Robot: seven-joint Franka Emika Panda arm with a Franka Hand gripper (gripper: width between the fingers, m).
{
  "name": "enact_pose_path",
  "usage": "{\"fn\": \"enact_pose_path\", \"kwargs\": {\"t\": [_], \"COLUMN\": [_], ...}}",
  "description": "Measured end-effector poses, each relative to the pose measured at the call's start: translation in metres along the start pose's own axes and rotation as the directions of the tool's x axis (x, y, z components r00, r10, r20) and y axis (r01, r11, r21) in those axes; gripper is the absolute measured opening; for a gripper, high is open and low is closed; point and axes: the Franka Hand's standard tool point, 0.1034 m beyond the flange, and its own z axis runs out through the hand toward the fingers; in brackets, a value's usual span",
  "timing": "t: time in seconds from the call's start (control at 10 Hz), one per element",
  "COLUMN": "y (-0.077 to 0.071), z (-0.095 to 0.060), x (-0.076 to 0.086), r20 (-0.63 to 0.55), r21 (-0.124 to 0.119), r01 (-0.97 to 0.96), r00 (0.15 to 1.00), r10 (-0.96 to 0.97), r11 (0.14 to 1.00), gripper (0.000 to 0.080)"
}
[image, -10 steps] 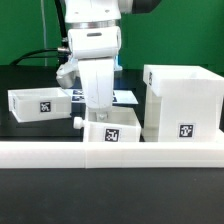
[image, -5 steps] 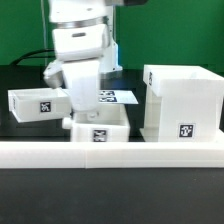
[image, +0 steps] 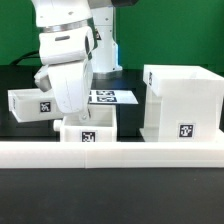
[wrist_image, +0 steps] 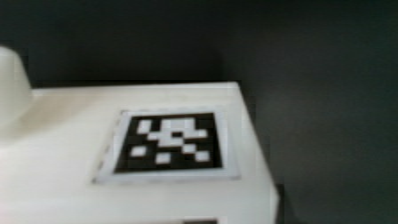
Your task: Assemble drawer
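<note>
The drawer's large cube shell (image: 182, 100) stands at the exterior view's right, open at the top, with a tag on its front. One small tray (image: 38, 103) lies at the left. The other small tray (image: 90, 131) sits in front of it, just behind the rail. My gripper (image: 72, 116) reaches down onto this tray near its middle; its fingertips are hidden by the hand and the tray. In the wrist view a white tray face (wrist_image: 63, 135) with its square tag (wrist_image: 171, 145) fills the lower part; no fingers show.
The long low white rail (image: 110, 152) runs across the front. The marker board (image: 114, 97) lies flat behind the front tray. The black table (wrist_image: 302, 50) shows beyond the tray. A green backdrop stands behind.
My arm has moved toward the exterior view's left, and the front tray has slid left with it, away from the cube shell. More of the marker board is uncovered.
</note>
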Motion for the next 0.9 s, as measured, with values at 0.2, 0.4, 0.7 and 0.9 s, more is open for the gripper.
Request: {"fn": "enact_pose_path", "kwargs": {"t": [0.2, 0.4, 0.7, 0.9], "y": [0.0, -0.002, -0.005, -0.001], "z": [0.001, 0.002, 0.006, 0.006], "x": [0.002, 0.002, 0.021, 0.032], "r20": [0.003, 0.003, 0.002, 0.005], "r21": [0.003, 0.002, -0.016, -0.018], "r01": [0.014, 0.018, 0.065, 0.1], "r00": [1.0, 1.0, 0.998, 0.995], "r10": [-0.014, -0.018, -0.065, -0.1], "r11": [1.0, 1.0, 0.998, 0.995], "gripper": [0.0041, 0.0041, 0.0041, 0.0041]}}
